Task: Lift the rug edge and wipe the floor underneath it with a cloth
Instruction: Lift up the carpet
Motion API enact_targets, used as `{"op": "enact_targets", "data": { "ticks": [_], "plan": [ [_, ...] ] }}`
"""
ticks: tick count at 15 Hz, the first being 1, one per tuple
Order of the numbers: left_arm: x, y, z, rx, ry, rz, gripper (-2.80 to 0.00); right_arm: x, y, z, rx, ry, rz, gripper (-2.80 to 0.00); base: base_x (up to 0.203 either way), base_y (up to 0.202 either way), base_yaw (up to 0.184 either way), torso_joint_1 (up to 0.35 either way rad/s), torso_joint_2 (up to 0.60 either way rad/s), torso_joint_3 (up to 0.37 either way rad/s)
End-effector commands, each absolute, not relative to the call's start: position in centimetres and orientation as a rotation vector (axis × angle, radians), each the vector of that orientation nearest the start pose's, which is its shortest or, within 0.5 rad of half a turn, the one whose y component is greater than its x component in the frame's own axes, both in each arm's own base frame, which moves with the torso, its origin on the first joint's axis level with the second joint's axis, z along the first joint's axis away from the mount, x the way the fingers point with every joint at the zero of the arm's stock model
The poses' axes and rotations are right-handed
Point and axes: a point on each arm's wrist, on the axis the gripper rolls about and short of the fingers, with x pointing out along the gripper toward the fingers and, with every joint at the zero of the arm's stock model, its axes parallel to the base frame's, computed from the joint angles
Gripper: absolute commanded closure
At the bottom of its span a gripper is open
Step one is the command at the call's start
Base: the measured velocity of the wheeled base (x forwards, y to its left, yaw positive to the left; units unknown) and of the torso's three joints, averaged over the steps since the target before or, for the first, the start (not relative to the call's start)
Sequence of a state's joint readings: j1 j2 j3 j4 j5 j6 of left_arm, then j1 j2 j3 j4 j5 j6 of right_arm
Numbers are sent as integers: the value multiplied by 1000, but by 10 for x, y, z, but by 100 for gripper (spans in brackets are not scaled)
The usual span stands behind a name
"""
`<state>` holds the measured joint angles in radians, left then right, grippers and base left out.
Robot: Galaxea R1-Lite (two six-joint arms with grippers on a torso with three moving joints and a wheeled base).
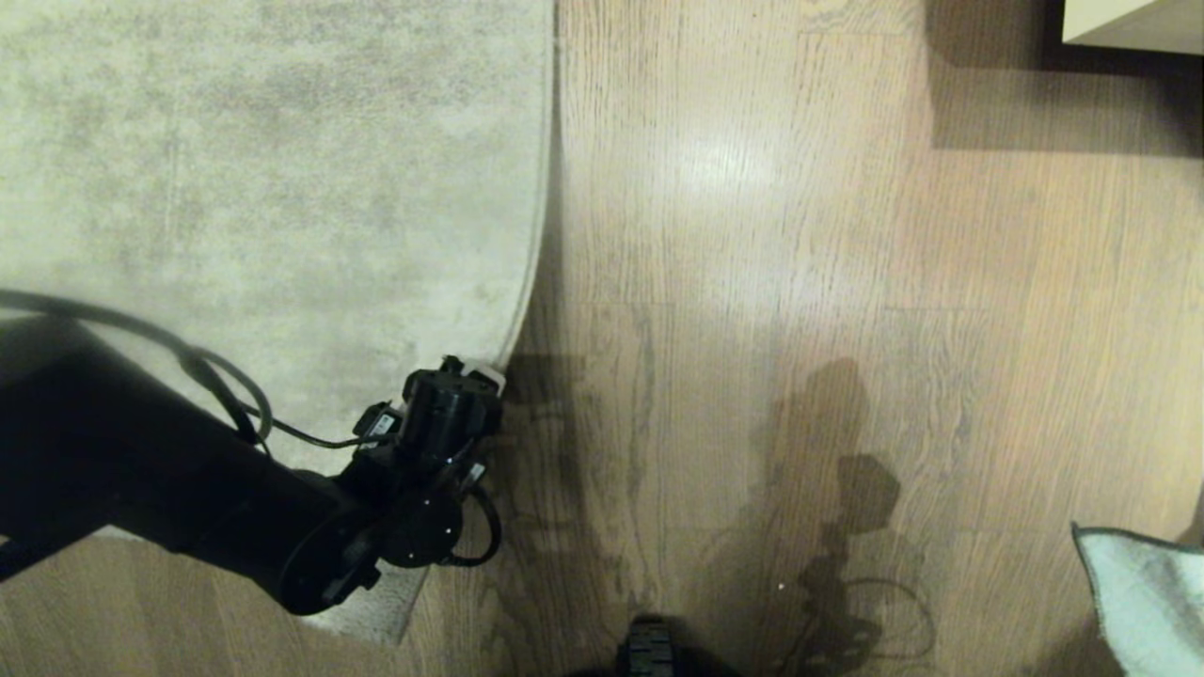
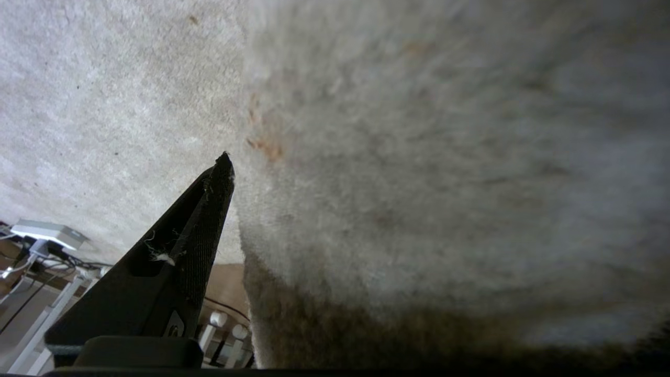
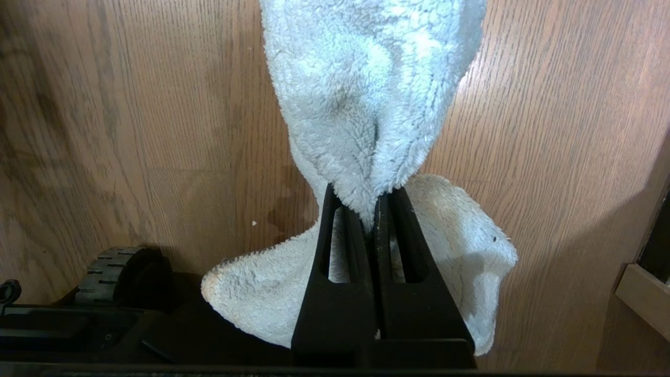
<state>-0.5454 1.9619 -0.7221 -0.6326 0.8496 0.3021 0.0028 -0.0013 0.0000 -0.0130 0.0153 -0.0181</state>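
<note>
The mottled beige-grey rug (image 1: 263,188) covers the left of the head view, and its edge (image 1: 538,254) runs down beside the wood-grain floor (image 1: 800,282). Low on that border, where the edge curves inward, sits my left gripper (image 1: 475,371), open. In the left wrist view one black finger (image 2: 201,225) shows beside rug pile (image 2: 419,183) that fills the picture and hides the other finger. My right gripper (image 3: 366,196) is shut on the pale mint-blue cloth (image 3: 366,94), which hangs from it over the floor. A corner of the cloth (image 1: 1138,602) shows at the lower right of the head view.
A pale furniture corner (image 1: 1129,23) casts a shadow at the far right. My base's black wheel (image 1: 649,649) sits at the near edge and also shows as a wheel (image 3: 120,267) beside the cloth. Cables and a white box (image 2: 47,233) lie beyond the rug.
</note>
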Motion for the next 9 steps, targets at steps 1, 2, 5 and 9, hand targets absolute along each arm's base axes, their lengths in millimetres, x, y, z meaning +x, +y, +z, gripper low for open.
{"op": "enact_targets", "data": {
  "ticks": [1,2,5,9],
  "plan": [
    [285,-149,82,686,515,238,-280,-23,0,77,-19,-14,20,0,0,0,0,0,0,0],
    [285,-148,82,686,517,242,-280,-23,0,77,-19,-14,18,0,0,0,0,0,0,0],
    [285,-147,83,683,515,247,-280,-23,0,77,-18,-14,18,0,0,0,0,0,0,0],
    [280,-166,81,679,492,196,-280,-23,0,77,-20,-14,18,0,0,0,0,0,0,0]
  ]
}}
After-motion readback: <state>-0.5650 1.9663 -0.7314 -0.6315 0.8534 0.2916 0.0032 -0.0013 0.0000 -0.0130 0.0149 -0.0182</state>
